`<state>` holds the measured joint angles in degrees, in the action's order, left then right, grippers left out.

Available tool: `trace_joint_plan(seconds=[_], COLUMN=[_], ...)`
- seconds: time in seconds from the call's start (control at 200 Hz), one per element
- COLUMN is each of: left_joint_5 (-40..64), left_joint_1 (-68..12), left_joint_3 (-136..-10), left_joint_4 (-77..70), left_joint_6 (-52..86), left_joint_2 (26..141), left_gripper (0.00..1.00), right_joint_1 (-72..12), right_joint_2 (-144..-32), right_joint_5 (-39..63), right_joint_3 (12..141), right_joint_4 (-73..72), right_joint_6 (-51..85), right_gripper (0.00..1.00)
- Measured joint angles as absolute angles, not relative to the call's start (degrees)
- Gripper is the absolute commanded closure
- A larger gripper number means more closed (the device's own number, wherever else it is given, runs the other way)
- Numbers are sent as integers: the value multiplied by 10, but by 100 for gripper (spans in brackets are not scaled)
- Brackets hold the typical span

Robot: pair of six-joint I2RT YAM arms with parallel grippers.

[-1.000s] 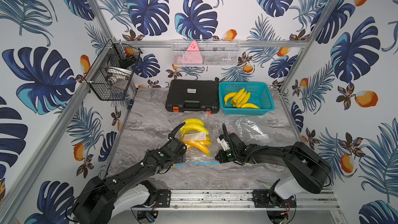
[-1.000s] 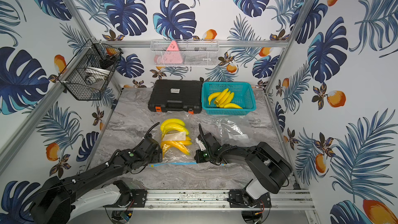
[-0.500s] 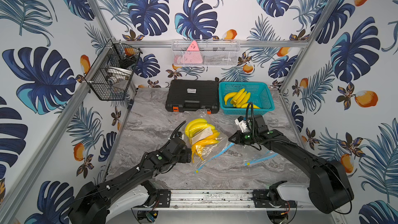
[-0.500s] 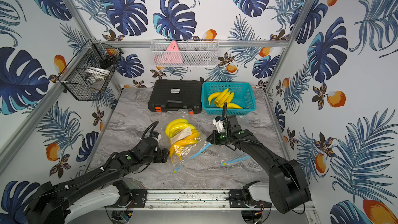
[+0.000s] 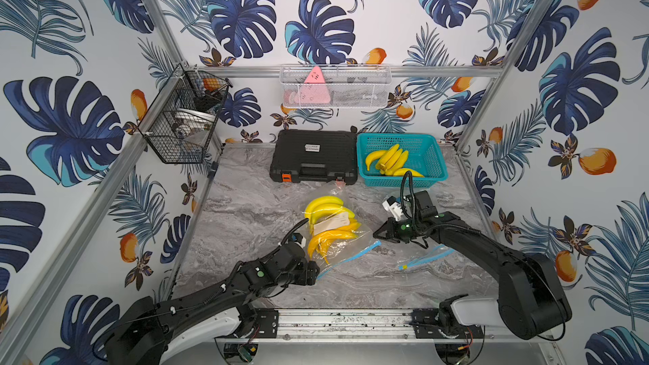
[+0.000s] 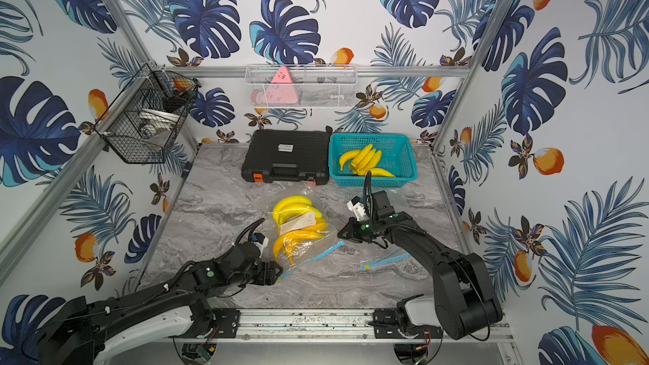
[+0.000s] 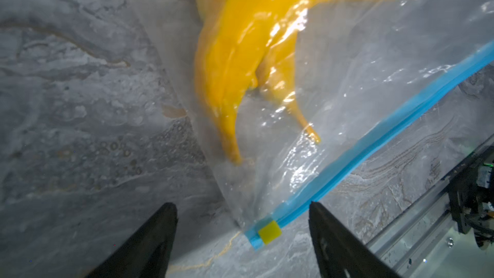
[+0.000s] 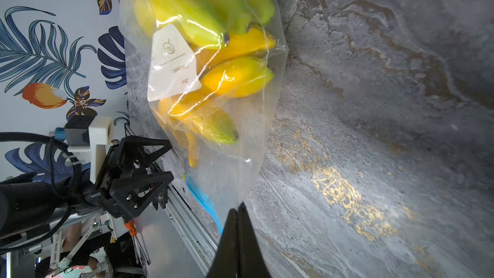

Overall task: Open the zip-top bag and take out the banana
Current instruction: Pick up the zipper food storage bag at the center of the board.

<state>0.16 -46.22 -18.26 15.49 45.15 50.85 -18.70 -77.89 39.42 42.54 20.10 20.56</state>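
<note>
Only L wrist view showed left gripper [image 7: 240, 204] fingers spread either side of the yellow slider [image 7: 269, 232] on the zip-top bag [image 5: 354, 251], not touching. R wrist view: right gripper [image 8: 238, 211] fingers pressed together, pinching bag's clear corner. Bananas [image 5: 330, 237] lay inside, mid-table. Top views alone caught the teal basket [image 5: 433, 170] at back.

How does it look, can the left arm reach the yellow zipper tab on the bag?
Probably yes. The left gripper is open, and the yellow tab at the corner of the bag lies between its fingers, with nothing in the way.
</note>
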Motion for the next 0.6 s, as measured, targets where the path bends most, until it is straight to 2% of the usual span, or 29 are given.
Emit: trace_joint_plan(seconds=[0.145, 0.28, 0.51, 0.6], left_joint_5=[1, -1, 15, 28], left_joint_1=[-463, -464, -464, -464], left_joint_3=[-151, -107, -81, -79], left_joint_4=[144, 80, -86, -139], left_joint_6=[515, 578, 646, 663], left_joint_2=[454, 436, 521, 562], left_gripper=[14, 18, 29, 30], right_joint_1=[-183, -170, -159, -157], right_joint_2=[-775, -763, -756, -756], right_joint_5=[408, 429, 456, 461], right_joint_3=[424, 424, 419, 411], right_joint_4=[189, 174, 154, 146], right_joint_6=[220, 231, 249, 254], right_gripper=[100, 100, 100, 100])
